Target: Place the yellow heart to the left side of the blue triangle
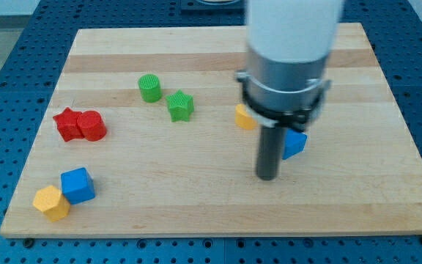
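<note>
The rod was seen coming down right of centre, and my tip [267, 176] was planted on the desk [196, 205], just below and to the left of the blue triangle [294, 144]. The triangle was partly hidden behind the rod, only its right portion being shown. The yellow heart [244, 117] was found just left of the rod's collar, up and to the left of the triangle, and a good part of it was covered by the arm, so its outline could hardly be made out. Whether the heart and the triangle were touching could not be told, since the rod stood in front of the gap.

No fingers were carried by this arm; nothing was held, and only the bare rod end was set on the wood.

Further left, in the upper middle of the frame, a green cylinder [149, 88] and a green star [181, 105] were placed near each other. At the left, two red blocks [80, 125] were pressed together. In the lower left corner a blue cube [77, 185] was touched by a yellow block [51, 202], the yellow one lying lower and nearer the edge.
</note>
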Tool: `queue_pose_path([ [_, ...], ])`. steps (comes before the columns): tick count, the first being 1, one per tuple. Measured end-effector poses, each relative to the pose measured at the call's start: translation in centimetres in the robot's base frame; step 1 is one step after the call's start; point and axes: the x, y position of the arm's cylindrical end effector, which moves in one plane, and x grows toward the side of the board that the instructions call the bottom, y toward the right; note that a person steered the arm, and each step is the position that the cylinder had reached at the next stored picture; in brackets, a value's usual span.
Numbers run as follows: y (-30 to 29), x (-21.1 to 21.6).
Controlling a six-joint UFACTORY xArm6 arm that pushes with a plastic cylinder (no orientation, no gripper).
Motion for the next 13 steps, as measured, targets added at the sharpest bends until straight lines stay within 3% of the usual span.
queue_pose_path([
  [1, 3.2, -2.8],
  [3, 2.3, -14.2],
  [4, 1.4, -16.0],
  [5, 0.8, -15.6],
  [8, -2.1, -8.6],
  [10, -3.6, -6.8],
  [11, -0.6, -10.0],
  [12, 0.1, -15.7],
  [13, -2.5, -16.6],
])
